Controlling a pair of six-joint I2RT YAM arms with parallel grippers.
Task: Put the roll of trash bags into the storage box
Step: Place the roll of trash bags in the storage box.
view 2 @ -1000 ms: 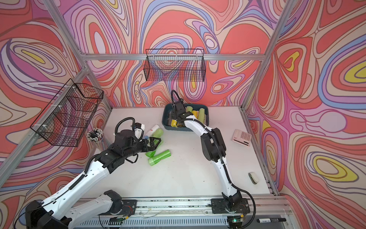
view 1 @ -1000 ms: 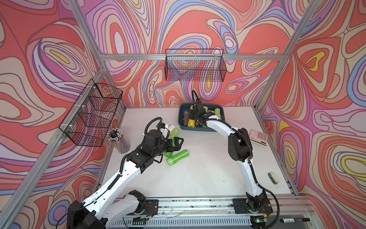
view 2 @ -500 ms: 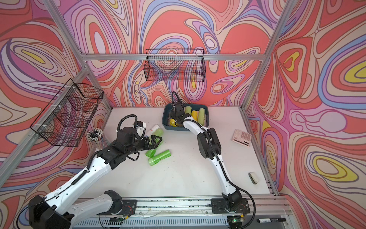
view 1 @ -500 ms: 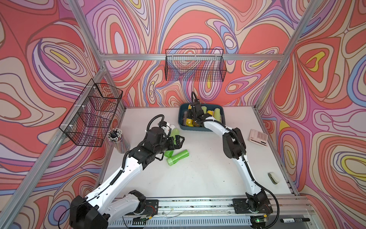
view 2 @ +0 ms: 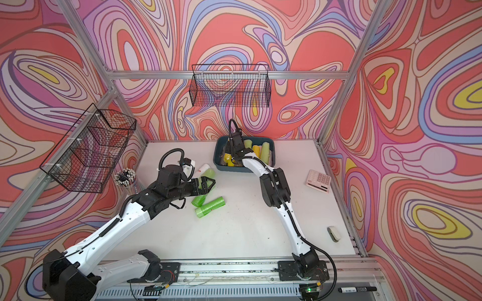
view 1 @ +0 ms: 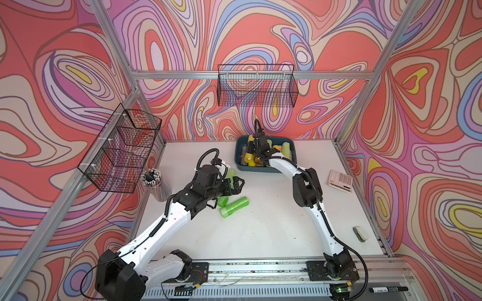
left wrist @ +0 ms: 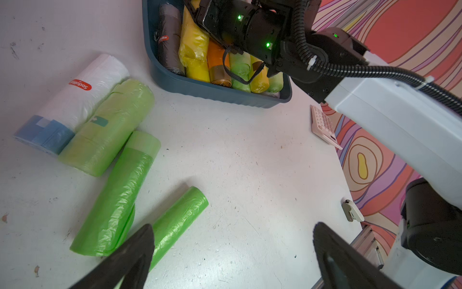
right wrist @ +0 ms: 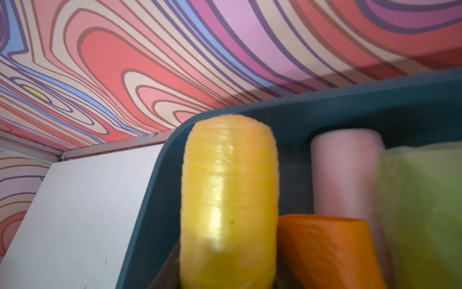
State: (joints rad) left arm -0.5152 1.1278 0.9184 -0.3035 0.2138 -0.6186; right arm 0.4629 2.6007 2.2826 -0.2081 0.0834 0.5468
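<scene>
The storage box, a dark teal tub, stands at the back of the table with several rolls lying in it. My right gripper is down inside the box at its left end, shut on a yellow roll of trash bags that points toward the back wall. An orange roll and a pink roll lie beside it. My left gripper hangs open and empty over the table. Just beside it lie two bright green rolls.
A pale green roll and a white roll with a blue end lie left of the box. A pen cup stands at the left edge, a pink calculator at the right. Wire baskets hang on the walls.
My right arm has shifted a little toward the back inside the box with the yellow roll. My left gripper has edged slightly toward the box, still open.
</scene>
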